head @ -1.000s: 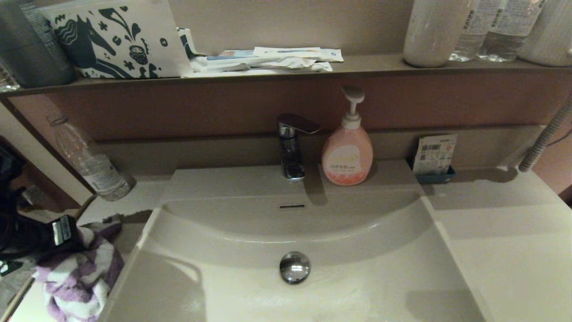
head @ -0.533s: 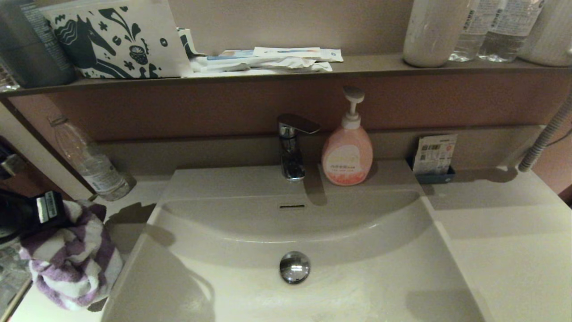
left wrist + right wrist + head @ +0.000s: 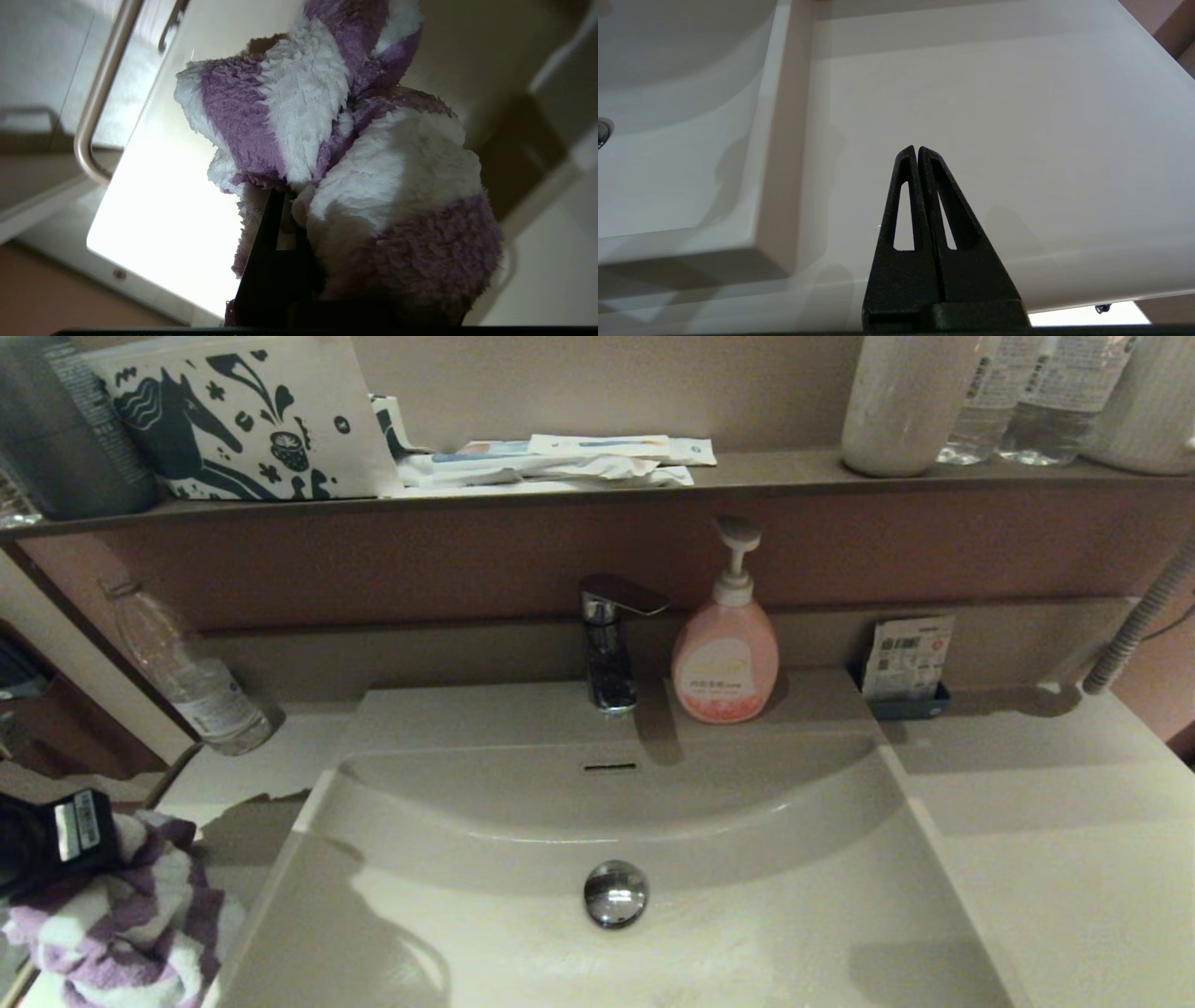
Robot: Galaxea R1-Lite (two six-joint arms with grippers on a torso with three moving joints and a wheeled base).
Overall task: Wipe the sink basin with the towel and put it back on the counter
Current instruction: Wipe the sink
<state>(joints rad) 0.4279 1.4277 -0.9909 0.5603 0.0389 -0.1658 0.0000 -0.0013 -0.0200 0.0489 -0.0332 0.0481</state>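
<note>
The purple and white striped towel (image 3: 112, 924) hangs bunched from my left gripper (image 3: 103, 849), which is shut on it over the front left corner of the counter (image 3: 243, 775), left of the sink basin (image 3: 523, 943). In the left wrist view the towel (image 3: 373, 154) covers most of the left gripper (image 3: 299, 205); one dark finger (image 3: 275, 233) shows under the cloth. The basin holds nothing but its chrome drain plug (image 3: 615, 893) and overflow slot (image 3: 610, 767). My right gripper (image 3: 917, 149) is shut and empty above the right counter (image 3: 994, 102), beside the basin's edge (image 3: 775, 140). It is out of the head view.
A chrome faucet (image 3: 609, 644) and a pink soap pump bottle (image 3: 725, 658) stand behind the basin. A clear plastic bottle (image 3: 191, 677) stands at the back left, a small blue tray with a packet (image 3: 907, 663) at the back right. The brown shelf (image 3: 766, 474) carries the horse-print pouch (image 3: 243, 420) and bottles.
My left gripper with the towel rose and drew left away from the basin's edge, then came down again, ending farther left and lower in the head view. Nothing else has moved.
</note>
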